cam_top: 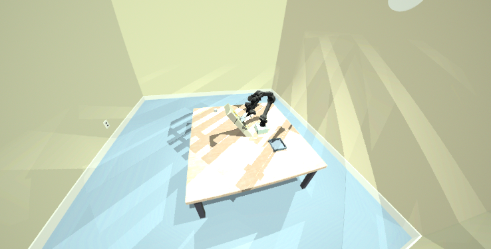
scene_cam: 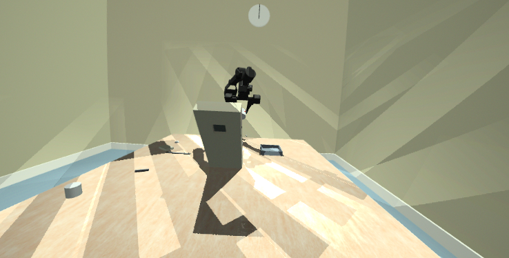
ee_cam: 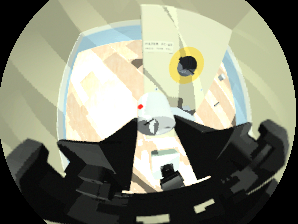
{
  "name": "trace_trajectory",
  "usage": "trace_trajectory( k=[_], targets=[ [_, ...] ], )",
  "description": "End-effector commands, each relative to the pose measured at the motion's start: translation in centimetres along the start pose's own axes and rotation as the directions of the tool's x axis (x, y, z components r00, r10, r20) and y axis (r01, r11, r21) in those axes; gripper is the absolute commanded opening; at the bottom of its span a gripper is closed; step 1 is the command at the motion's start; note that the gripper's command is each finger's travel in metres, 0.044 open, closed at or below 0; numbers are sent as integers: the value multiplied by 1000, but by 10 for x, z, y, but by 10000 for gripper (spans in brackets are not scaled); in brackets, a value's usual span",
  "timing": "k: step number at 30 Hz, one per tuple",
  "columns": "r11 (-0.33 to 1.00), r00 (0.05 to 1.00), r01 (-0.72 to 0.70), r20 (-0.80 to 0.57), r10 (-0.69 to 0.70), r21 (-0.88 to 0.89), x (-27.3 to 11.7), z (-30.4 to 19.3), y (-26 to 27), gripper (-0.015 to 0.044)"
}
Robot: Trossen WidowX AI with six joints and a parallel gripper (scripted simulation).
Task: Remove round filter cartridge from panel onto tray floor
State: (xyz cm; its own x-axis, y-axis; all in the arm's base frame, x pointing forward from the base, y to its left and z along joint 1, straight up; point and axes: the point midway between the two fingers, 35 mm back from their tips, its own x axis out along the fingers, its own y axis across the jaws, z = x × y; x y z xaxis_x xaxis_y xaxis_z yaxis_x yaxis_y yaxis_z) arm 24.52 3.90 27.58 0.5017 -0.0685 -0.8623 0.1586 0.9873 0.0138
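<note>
The pale round filter cartridge [ee_cam: 159, 106] [scene_cam: 243, 114] is out of the panel, between my fingertips, with its slotted face towards my wrist and a red dot on its side. My gripper [ee_cam: 154, 119] is shut on it, in front of the panel face and off to one side of the opening. The beige service panel [ee_cam: 156, 72] [scene_cam: 223, 145] leans on the table. Its yellow ring [ee_cam: 173, 65] surrounds an empty dark hole [ee_cam: 188, 64]. The dark-rimmed tray [cam_top: 271, 146] [scene_cam: 271, 154] is on the table, well below and away from my gripper.
The robot's pale base [cam_top: 261, 129] stands between the panel and the tray. A grey-white cylinder [scene_cam: 72, 190], a small dark bar [scene_cam: 141, 170] and a thin rod [scene_cam: 181, 153] lie on the table on the panel's other side.
</note>
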Motion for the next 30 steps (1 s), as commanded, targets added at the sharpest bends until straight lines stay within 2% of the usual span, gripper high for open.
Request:
trace_trajectory(
  k=[1, 15, 30],
  targets=[
    [999, 1000, -18, 0, 18, -36, 0, -2, 5, 0],
    [907, 977, -213, -48, 210, -365, 1, -35, 72, 0],
    [651, 911, -385, -157, 381, -654, -8, -90, 132, 0]
  ],
)
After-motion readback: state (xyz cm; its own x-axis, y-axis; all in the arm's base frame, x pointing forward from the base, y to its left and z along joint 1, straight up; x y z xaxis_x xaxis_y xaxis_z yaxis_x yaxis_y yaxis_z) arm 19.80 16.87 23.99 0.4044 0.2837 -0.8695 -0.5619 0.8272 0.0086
